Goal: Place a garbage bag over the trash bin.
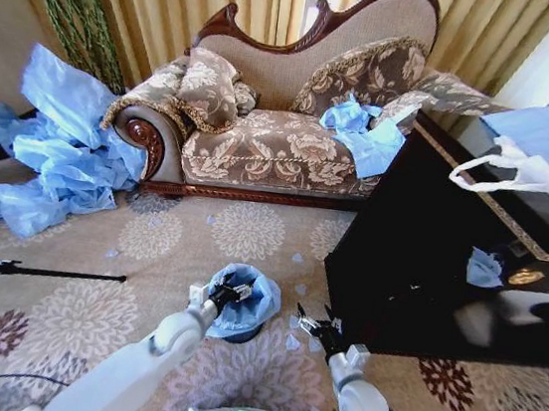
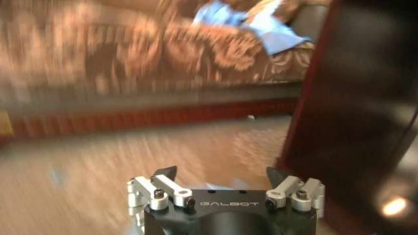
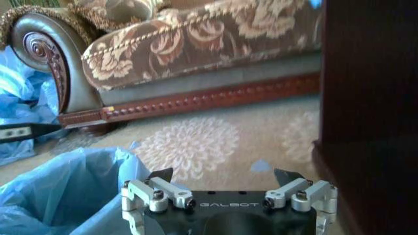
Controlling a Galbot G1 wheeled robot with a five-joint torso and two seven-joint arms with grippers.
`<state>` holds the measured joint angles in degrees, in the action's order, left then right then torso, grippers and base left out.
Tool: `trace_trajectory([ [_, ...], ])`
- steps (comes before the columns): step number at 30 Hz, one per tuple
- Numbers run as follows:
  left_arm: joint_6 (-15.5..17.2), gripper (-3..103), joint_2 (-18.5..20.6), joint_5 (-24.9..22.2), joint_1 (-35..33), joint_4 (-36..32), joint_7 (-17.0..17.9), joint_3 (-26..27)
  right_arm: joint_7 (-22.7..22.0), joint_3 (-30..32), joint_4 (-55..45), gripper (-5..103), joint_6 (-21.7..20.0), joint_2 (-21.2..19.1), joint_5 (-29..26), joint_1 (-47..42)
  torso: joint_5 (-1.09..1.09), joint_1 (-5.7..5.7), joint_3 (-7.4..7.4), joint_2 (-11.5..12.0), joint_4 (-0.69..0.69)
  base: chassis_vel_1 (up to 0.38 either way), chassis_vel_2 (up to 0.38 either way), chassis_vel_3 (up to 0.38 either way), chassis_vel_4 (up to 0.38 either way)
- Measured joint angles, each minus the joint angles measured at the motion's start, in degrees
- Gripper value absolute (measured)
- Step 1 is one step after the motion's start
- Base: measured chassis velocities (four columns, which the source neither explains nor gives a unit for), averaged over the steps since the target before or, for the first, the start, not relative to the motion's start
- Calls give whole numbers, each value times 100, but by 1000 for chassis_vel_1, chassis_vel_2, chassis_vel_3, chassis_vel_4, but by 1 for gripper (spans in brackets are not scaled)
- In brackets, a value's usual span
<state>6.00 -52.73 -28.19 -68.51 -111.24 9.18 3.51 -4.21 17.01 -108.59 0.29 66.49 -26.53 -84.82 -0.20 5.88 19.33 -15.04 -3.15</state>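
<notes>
Garbage bag [image 1: 243, 297], thin light-blue plastic, is lining the small black bin [image 1: 242, 335] at lower centre. We are hovering our left gripper [image 1: 229, 291] wide open at its rim; our right gripper [image 1: 312, 324], also open, is waiting just beside it.

Bag: thin crinkly plastic garbage bag [image 1: 246, 297] was light blue.
Rug: beige woven carpet [image 1: 250, 238] bore pale flower medallions.
Sofa: brown upholstered chaise [image 1: 283, 136] was cream-flowered.

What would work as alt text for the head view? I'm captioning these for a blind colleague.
A light blue garbage bag lines a small black trash bin on a flower-patterned rug, with the left claw over its rim and the open right claw beside it. Behind stand a floral sofa and a dark cabinet.
</notes>
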Motion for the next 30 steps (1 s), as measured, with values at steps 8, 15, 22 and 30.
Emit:
trace_trajectory([
  [8,301,100,279,1068,-1522,-1177,785,1627,-195,846,-992,100,329,676,1090,-959,0,0,-1,-2,-5,0,0,0,0],
  [15,52,100,-495,1505,-3767,-2013,22,3412,310,1501,-1495,100,522,1277,1092,-1613,0,-1,-1,-2,0,0,0,0,0],
  [22,-717,100,-1577,1981,-4959,-2413,-329,3651,627,1727,-1847,100,529,1640,981,-1783,0,-1,-1,-1,0,0,0,0,0],
  [30,-768,100,-1949,2430,-5363,-2879,-144,3449,818,2021,-2288,100,393,1631,746,-1965,0,0,0,-1,-3,0,0,0,0],
])
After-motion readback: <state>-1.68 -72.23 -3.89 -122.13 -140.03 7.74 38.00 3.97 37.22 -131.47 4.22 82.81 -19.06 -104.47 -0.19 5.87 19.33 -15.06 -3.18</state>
